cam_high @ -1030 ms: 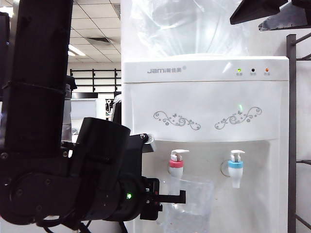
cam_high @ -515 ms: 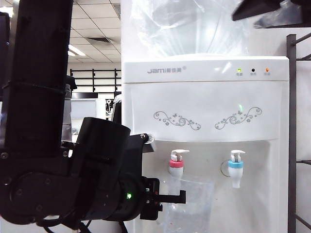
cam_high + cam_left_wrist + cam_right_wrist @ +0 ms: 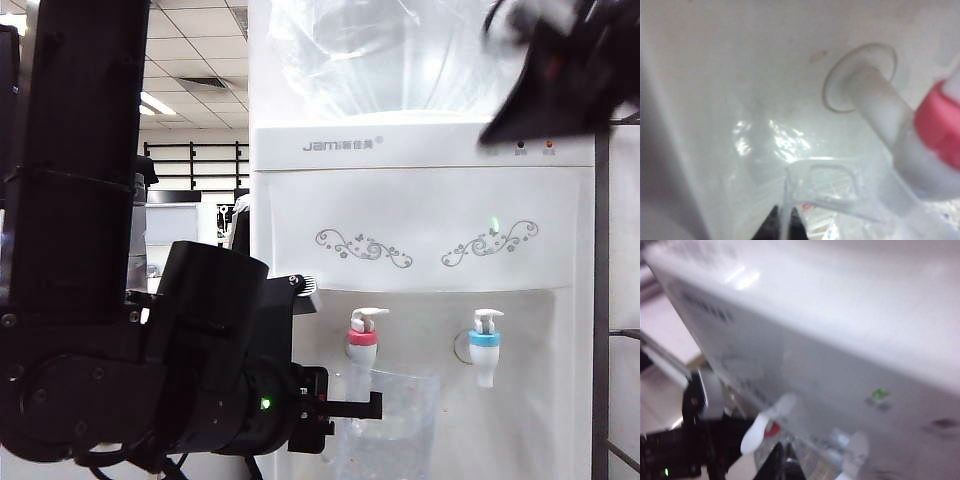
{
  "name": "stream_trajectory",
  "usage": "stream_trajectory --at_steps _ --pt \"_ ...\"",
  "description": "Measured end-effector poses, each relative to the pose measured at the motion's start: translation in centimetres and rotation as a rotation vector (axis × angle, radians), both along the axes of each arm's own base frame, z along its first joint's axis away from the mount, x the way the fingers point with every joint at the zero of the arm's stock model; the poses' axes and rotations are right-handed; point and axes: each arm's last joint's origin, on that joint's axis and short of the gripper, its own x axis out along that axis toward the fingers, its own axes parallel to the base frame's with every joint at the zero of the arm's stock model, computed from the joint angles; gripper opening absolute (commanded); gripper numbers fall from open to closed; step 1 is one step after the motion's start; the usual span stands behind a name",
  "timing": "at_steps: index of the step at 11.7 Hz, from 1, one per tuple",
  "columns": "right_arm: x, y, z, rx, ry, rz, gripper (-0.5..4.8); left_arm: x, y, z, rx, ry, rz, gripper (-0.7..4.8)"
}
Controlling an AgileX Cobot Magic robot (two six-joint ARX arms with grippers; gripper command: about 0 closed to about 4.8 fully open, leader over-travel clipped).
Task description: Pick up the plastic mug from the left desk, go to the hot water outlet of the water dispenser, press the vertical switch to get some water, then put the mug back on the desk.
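Observation:
My left gripper (image 3: 374, 405) (image 3: 784, 226) is shut on the wall of the clear plastic mug (image 3: 392, 425) (image 3: 832, 186), beside its loop handle. It holds the mug under the hot water outlet (image 3: 362, 347) (image 3: 939, 125), the pink-collared tap of the white water dispenser (image 3: 420, 215). The vertical switch (image 3: 369, 317) (image 3: 766, 423) stands on top of that tap, untouched. My right gripper (image 3: 500, 130) (image 3: 783, 462) is a blurred dark shape in front of the dispenser's upper right, well above both taps, jaws shut and empty. The left desk is out of view.
The blue-collared tap (image 3: 485, 345) sits to the right of the pink one. A big clear bottle (image 3: 400, 50) tops the dispenser. A dark metal rack (image 3: 600, 300) stands at the right edge. My bulky left arm (image 3: 120, 350) fills the left foreground.
My right gripper has swung down from the top right corner in front of the indicator lights, and its jaws have shut. The left arm and the mug have stayed still.

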Motion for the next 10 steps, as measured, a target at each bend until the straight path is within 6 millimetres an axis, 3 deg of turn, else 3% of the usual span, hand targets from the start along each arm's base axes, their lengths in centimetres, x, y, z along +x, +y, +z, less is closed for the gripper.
stream_trajectory --at_steps 5,7,10 --pt "1.5 3.5 -4.8 -0.072 0.153 0.112 -0.06 0.0 0.0 0.0 0.001 -0.001 -0.001 -0.05" --pt "1.5 5.1 -5.5 -0.068 0.127 0.158 -0.06 0.0 0.0 0.0 0.001 -0.002 -0.001 -0.05" --pt "2.2 5.5 -5.8 -0.059 0.101 0.142 -0.06 0.0 0.0 0.0 0.002 -0.002 -0.001 -0.05"
